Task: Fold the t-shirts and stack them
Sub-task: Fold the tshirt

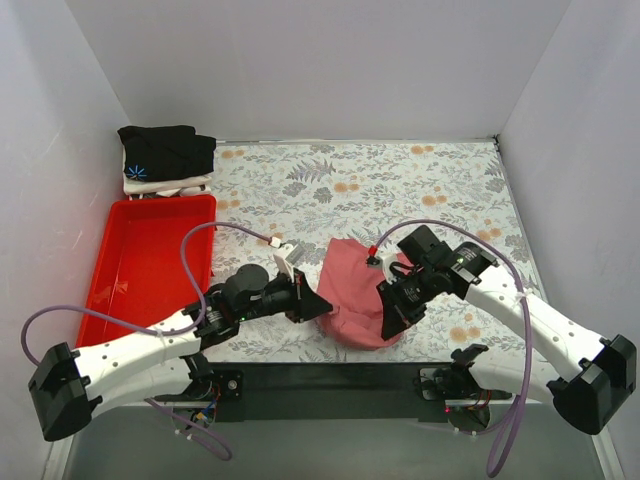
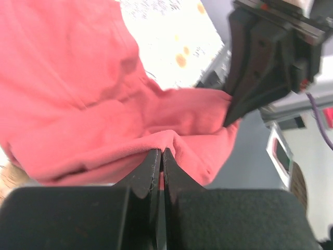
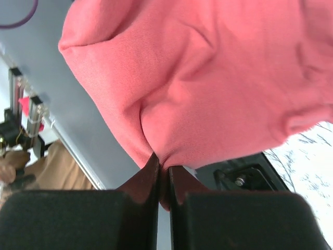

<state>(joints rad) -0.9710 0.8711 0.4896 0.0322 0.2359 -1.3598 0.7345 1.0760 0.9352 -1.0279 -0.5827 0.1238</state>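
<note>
The salmon-red t-shirt point(image 1: 355, 295) is bunched at the near middle of the table and hangs between my two grippers. My left gripper point(image 1: 322, 304) is shut on its left edge; in the left wrist view the cloth point(image 2: 104, 104) is pinched between the closed jaws point(image 2: 162, 151). My right gripper point(image 1: 390, 322) is shut on the right edge, where a fold of the shirt point(image 3: 208, 88) runs into the closed jaws point(image 3: 164, 164). A folded black t-shirt point(image 1: 165, 152) with a blue starburst lies on a white one point(image 1: 175, 186) at the far left corner.
A red plastic tray point(image 1: 150, 265) lies along the left side, between the stacked shirts and my left arm. The floral tablecloth point(image 1: 400, 190) covers the table. White walls close in the left, back and right. A black base bar point(image 1: 330, 377) runs along the near edge.
</note>
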